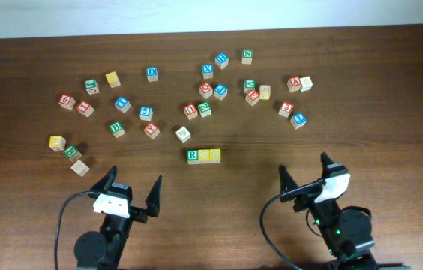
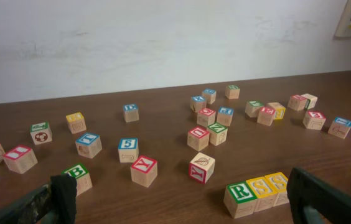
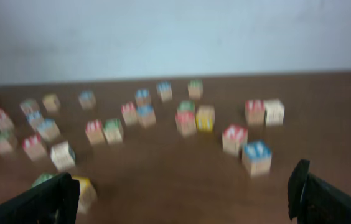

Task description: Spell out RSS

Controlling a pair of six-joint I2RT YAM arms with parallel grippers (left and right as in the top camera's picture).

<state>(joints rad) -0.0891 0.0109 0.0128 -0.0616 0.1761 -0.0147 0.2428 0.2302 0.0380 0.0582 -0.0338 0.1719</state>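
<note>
At the lower left, the left gripper (image 1: 136, 175) stands over the table (image 1: 24, 225), its fingers spread wide with nothing between them. In the middle, below the scatter of other letter cubes (image 1: 145, 112), the R cube (image 1: 193, 156) touches the first S cube (image 1: 204, 155), which touches the second S cube (image 1: 214, 154), in one straight row (the left wrist view shows green R, then two yellow faces). At the lower right, the right gripper (image 1: 302, 163) is likewise spread apart and empty, and its own camera view is too blurred to read any letter.
</note>
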